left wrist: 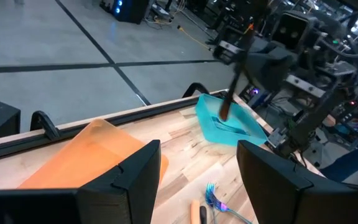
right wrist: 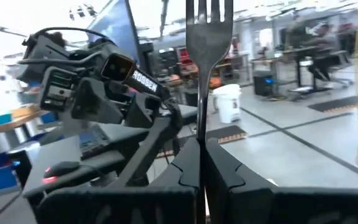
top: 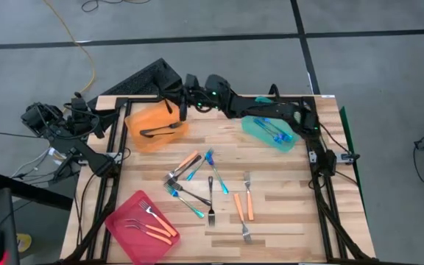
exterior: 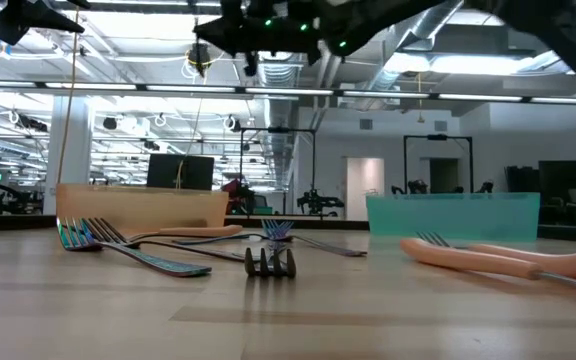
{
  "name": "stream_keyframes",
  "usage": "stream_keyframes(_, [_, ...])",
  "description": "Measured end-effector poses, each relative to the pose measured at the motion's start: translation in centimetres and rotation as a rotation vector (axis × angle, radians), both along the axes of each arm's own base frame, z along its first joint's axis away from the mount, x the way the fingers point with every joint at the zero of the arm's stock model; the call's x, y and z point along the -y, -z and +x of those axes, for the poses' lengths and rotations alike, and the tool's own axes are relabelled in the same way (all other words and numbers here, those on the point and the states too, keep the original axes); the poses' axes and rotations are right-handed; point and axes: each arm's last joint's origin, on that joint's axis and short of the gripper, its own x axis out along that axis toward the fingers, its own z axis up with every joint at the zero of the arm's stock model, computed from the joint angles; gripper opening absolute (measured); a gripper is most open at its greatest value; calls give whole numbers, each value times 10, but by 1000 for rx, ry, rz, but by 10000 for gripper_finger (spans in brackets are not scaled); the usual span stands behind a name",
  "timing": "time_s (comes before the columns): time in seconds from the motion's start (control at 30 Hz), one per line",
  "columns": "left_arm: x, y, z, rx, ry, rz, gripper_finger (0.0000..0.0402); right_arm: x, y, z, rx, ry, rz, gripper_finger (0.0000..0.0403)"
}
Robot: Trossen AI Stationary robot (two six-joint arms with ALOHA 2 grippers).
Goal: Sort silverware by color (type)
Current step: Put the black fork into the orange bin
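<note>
The orange tray (top: pixel 144 130) sits just below my right gripper (right wrist: pixel 201 163), whose fingers pinch a plain metal fork (right wrist: pixel 207 37) by the handle, tines up. I should centre over the tray, lower, then release. My left gripper (left wrist: pixel 197 174) waits, fingers spread.

Only one marking with letters is to be made out. In the right wrist view, white capital letters are printed on a dark band on the left arm's housing (right wrist: pixel 143 81), just above the slanted dark link of that arm; the word is too blurred to be read with certainty. No other text, label, brand, number or sign can be read on the trays, the forks, the table or the room beyond that arm.
</note>
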Motion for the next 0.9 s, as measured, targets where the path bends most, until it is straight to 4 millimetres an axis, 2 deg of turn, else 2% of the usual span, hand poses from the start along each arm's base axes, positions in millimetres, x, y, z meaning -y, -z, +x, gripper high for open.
stream_keyframes(0.17, [0, 0, 0, 0, 0, -1, 197, 9, 14, 28, 20, -115, 0, 25])
stream_keyframes(0.47, [0, 0, 0, -2, 3, -5, 197, 21, 66, 72, -1, -353, 132, 25])
stream_keyframes(0.53, [0, 0, 0, -2, 3, -5, 197, 23, 80, 74, 7, -373, 165, 25])
stream_keyframes(0.63, [0, 0, 0, -2, 2, -5, 197, 28, 91, 74, -60, -386, 223, 25])
stream_keyframes(0.77, [0, 0, 0, 0, -2, -2, 197, 28, 96, 74, -123, -383, 128, 25])
stream_keyframes(0.9, [0, 0, 0, 1, -2, -1, 197, 26, 97, 74, -129, -428, 113, 25])
